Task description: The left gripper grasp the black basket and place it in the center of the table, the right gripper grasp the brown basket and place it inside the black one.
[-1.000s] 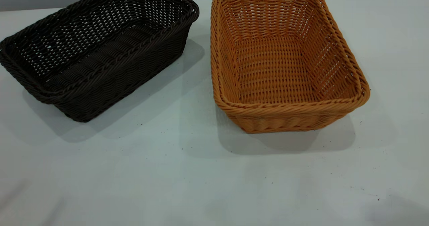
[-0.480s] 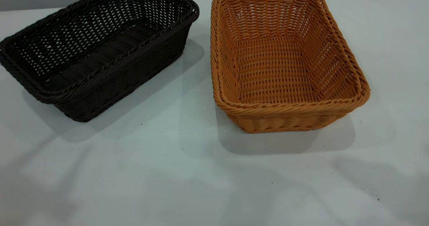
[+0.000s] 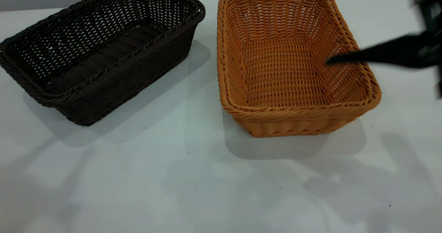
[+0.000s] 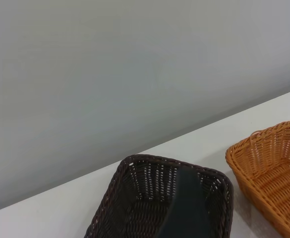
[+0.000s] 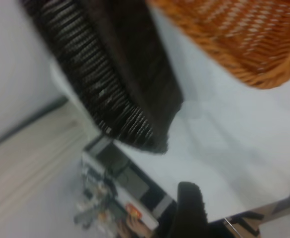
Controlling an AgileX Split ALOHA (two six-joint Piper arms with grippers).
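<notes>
A white speckled desk (image 3: pixel 193 177) backs onto a grey wall (image 4: pixel 135 64). The black basket (image 3: pixel 100 50) sits at 10 o'clock, the brown basket (image 3: pixel 293 64) at 1 o'clock, apart. The right claw (image 3: pixel 326 22) is spread above the brown rim.

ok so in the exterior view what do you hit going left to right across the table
black basket → bare strip of the table → brown basket → right gripper, its dark fingers reaching in from the right edge over the brown basket's right rim
</notes>
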